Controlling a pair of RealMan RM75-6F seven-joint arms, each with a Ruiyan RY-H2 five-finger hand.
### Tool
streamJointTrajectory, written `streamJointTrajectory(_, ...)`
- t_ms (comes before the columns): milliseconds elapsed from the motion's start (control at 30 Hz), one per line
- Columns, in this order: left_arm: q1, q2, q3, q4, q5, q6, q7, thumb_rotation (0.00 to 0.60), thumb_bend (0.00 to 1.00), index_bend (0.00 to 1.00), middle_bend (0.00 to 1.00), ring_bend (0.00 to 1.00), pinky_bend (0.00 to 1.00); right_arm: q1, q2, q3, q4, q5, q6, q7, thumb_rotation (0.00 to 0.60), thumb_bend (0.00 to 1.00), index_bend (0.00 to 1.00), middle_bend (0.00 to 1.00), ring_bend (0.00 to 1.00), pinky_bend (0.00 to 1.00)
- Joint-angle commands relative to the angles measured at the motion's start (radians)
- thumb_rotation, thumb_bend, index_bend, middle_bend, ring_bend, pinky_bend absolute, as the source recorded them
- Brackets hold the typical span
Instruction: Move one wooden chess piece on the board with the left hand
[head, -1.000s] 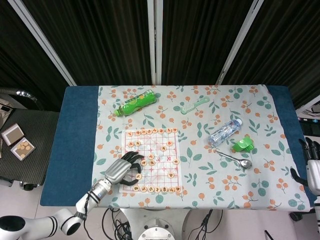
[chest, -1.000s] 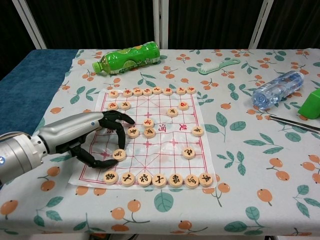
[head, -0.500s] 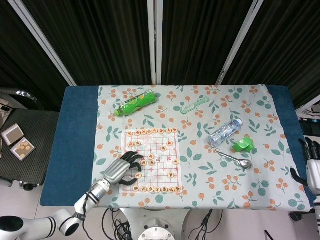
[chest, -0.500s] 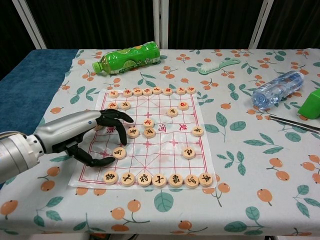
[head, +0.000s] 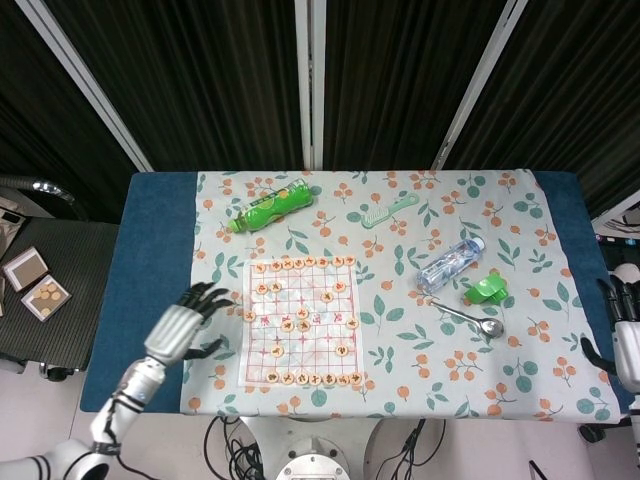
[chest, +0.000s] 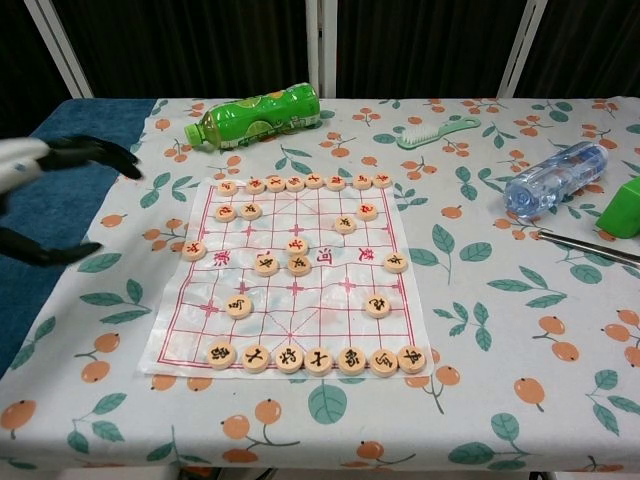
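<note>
While the wooden chess piece (chest: 193, 250) lay flat on the left edge of the board (chest: 300, 283), touched by nothing, my left hand (head: 185, 322) hovered just beside that edge over the flowered tablecloth (head: 520, 290), fingers spread and holding nothing. The other pieces stood in rows along the far and near sides. Beyond the board lay a green bottle (chest: 255, 113). My right hand (head: 620, 335) hung off the table's right end, fingers apart, empty.

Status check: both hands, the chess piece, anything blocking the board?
Left hand open, empty, off the board's left edge. Right hand at far right table edge, open, empty. Round wooden chess piece sits on white paper chessboard's left edge. Nothing obstructing.
</note>
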Motion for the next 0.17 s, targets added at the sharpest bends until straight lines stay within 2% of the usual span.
streamJointTrajectory(33, 0.11, 0.09, -0.011, 0.008, -0.087, 0.103, 0.103, 0.6, 0.3, 0.2, 0.1, 0.0, 0.0, -0.011, -0.04, -0.015, 0.061, -0.047, 0.039, 0.048, 0.6, 0.17, 0.0, 0.0, 0.0, 0.0)
streamJointTrajectory(167, 0.181, 0.143, 0.003, 0.041, -0.124, 0.143, 0.092, 0.6, 0.3, 0.17, 0.09, 0.0, 0.0, -0.026, -0.054, -0.024, 0.104, -0.047, 0.045, 0.078, 0.6, 0.16, 0.0, 0.0, 0.0, 0.0)
